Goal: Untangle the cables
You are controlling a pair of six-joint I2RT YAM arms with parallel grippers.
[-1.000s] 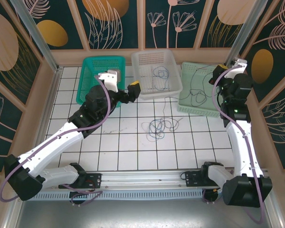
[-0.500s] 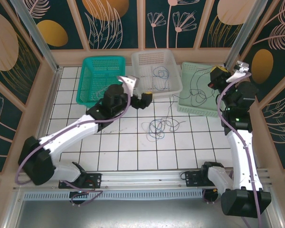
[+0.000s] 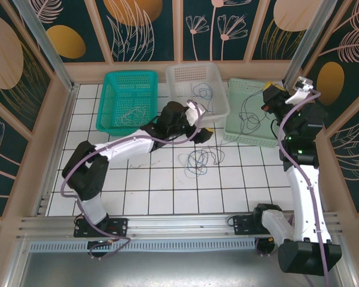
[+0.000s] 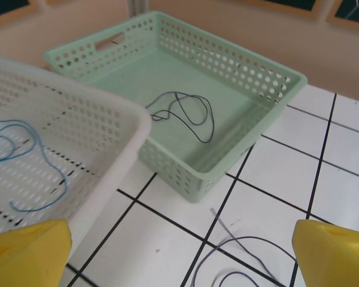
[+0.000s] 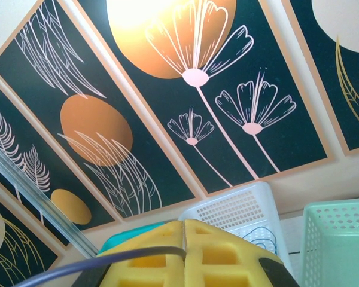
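A tangle of thin dark and blue cables (image 3: 200,160) lies on the white tiles at the middle. My left gripper (image 3: 204,127) hangs just behind it, in front of the white basket, open and holding nothing. In the left wrist view its yellow fingertips (image 4: 27,254) stand wide apart over loose cable ends (image 4: 251,257). My right gripper (image 3: 269,95) is raised over the light green basket, shut on a black cable (image 5: 107,261) pinched between its yellow pads (image 5: 227,254). That cable (image 3: 250,112) loops down into the basket.
Three baskets stand along the back: teal (image 3: 110,81) with a pale cable, white (image 3: 218,81) with a blue cable (image 3: 201,92), light green (image 3: 233,128). Wooden walls close the back and sides. The left arm's links stretch across the left tiles.
My left arm has swung right, from over the teal basket to in front of the white basket near the tangle, staying open. The right gripper has barely shifted and stays shut.
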